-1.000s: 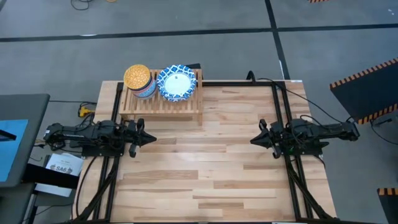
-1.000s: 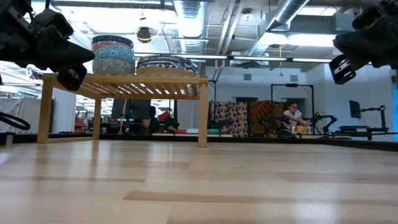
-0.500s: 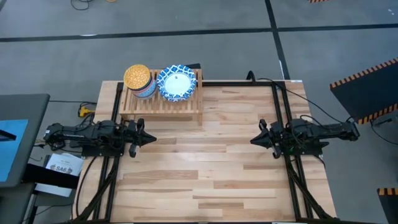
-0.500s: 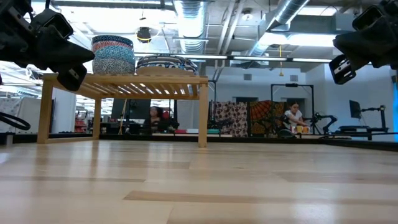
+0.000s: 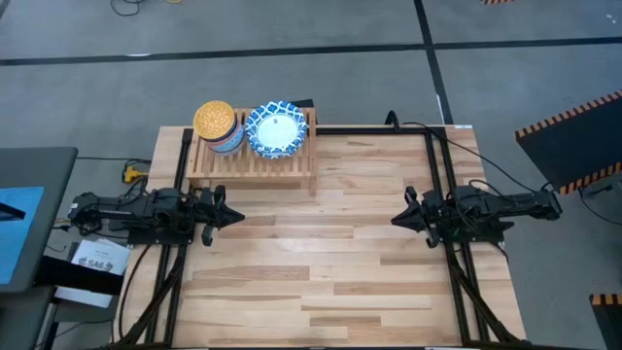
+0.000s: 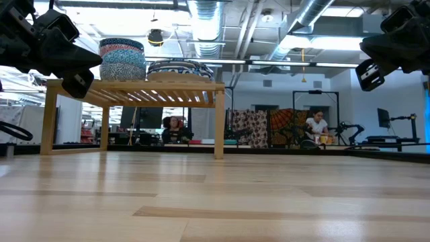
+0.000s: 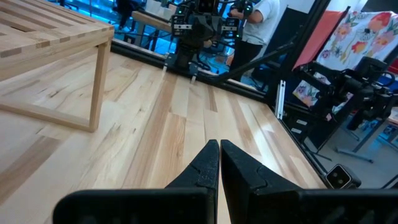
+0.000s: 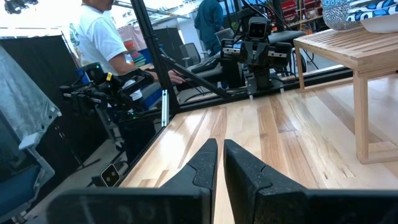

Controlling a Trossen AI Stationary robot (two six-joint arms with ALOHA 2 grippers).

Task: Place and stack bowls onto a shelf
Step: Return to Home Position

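Note:
The light-wood shelf (image 5: pixel 253 148) stands at the table's far left. On its slatted top sit two stacks of bowls: small ones with an orange bowl (image 5: pixel 215 122) uppermost, and beside them wide blue-and-white ones (image 5: pixel 277 129) with a white centre. The low view shows both stacks (image 6: pixel 122 59) (image 6: pixel 180 68) resting by their bases on the shelf top (image 6: pixel 134 85). My left gripper (image 5: pixel 236 217) hovers level at the table's left, shut and with nothing in it (image 7: pixel 219 152). My right gripper (image 5: pixel 395 220) hovers level at the right, slightly open and holding nothing (image 8: pixel 221 152). The two point at each other.
Bare butcher-block tabletop (image 5: pixel 321 253) lies between the two grippers and toward the near edge. Black frame rails (image 5: pixel 432 146) run along the table's sides and far edge. People sit and stand in the room beyond (image 6: pixel 314 126) (image 8: pixel 99 37).

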